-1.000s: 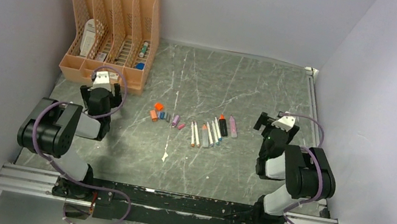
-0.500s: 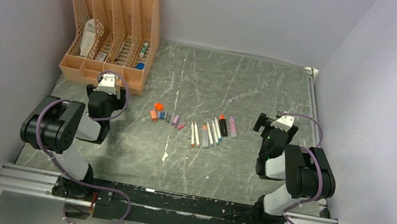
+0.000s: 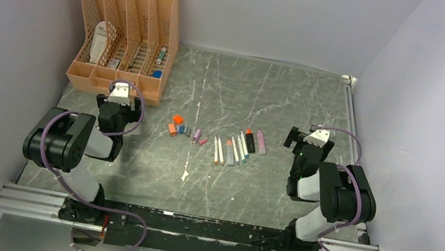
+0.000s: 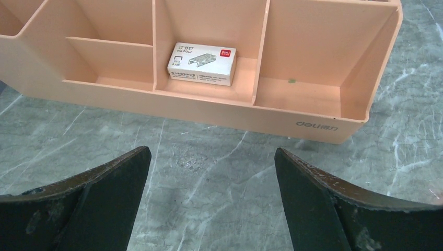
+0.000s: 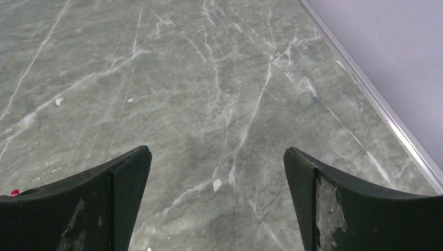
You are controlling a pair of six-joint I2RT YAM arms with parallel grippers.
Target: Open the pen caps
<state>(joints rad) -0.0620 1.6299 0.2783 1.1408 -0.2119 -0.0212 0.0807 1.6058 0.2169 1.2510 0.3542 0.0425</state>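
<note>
pen caps (image 3: 197,133) | orange, blue, grey, purple, pink; lying loose; clustered

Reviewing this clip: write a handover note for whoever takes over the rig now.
Left gripper open, empty, facing the desk organiser.
Right gripper open, empty, over the table, right of the pens.
Pen caps lie loose in a cluster left of the pens, apart from them.
Done: caps appear off.
Left: confirm no pen is capped; too small to tell here.
</note>
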